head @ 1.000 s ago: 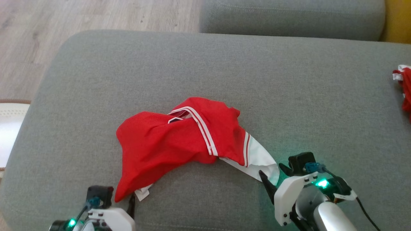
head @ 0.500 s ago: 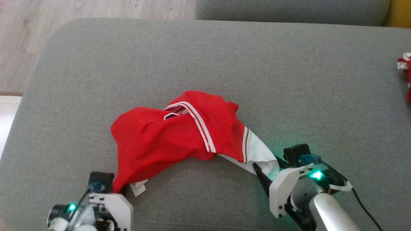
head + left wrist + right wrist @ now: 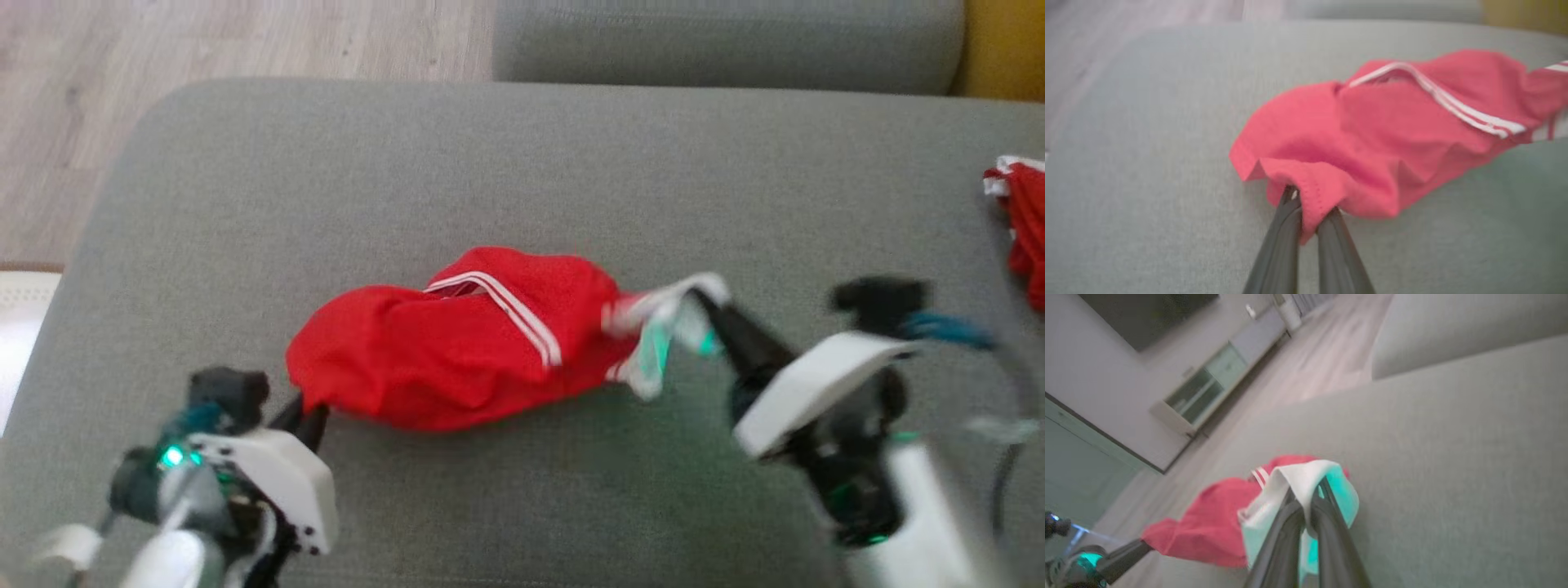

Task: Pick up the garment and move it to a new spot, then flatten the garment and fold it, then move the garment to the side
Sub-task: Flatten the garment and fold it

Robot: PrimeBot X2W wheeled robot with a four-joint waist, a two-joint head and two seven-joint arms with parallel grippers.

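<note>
Left gripper (image 3: 1308,208) clamped on the red garment's (image 3: 457,351) stitched hem, right gripper (image 3: 1308,498) nipping its white end, fabric bunched in soft folds on the grey woven sofa cushion (image 3: 522,180).

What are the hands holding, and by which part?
Both grip the red-and-white fabric garment: left hand its red hem, right hand its white sleeve.

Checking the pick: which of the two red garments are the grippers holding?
The middle garment, pinched by left gripper and right gripper; the other red garment lies untouched at the right edge.
</note>
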